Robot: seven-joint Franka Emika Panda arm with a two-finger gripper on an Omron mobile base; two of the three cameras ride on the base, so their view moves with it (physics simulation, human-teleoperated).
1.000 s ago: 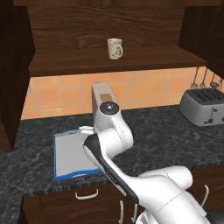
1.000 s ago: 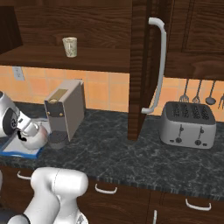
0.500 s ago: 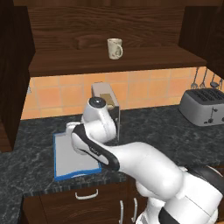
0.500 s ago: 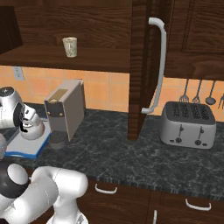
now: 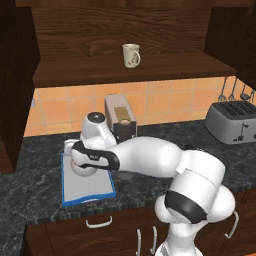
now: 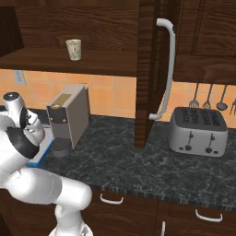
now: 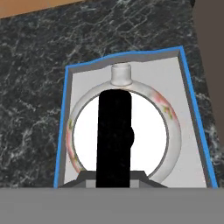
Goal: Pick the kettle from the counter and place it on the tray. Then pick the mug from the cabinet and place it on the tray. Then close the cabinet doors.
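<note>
One round white kettle (image 7: 124, 131) sits inside the tray's (image 7: 192, 105) raised blue rim, its smooth glazed body over the flat grey tray floor. The gripper (image 7: 114, 175) is clamped on the kettle's thin black arched handle. Speckled dark stone counter (image 7: 35, 65) surrounds the tray. Behind the tray, up on the grained wooden cabinet (image 5: 150, 30) shelf, stands the cream mug (image 5: 131, 55).

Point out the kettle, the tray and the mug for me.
kettle (image 7: 168, 127), hand view: right side of its white body.
tray (image 5: 90, 192), left base view: bare grey floor near its front rim.
mug (image 5: 131, 55), left base view: middle of its cream side.
</note>
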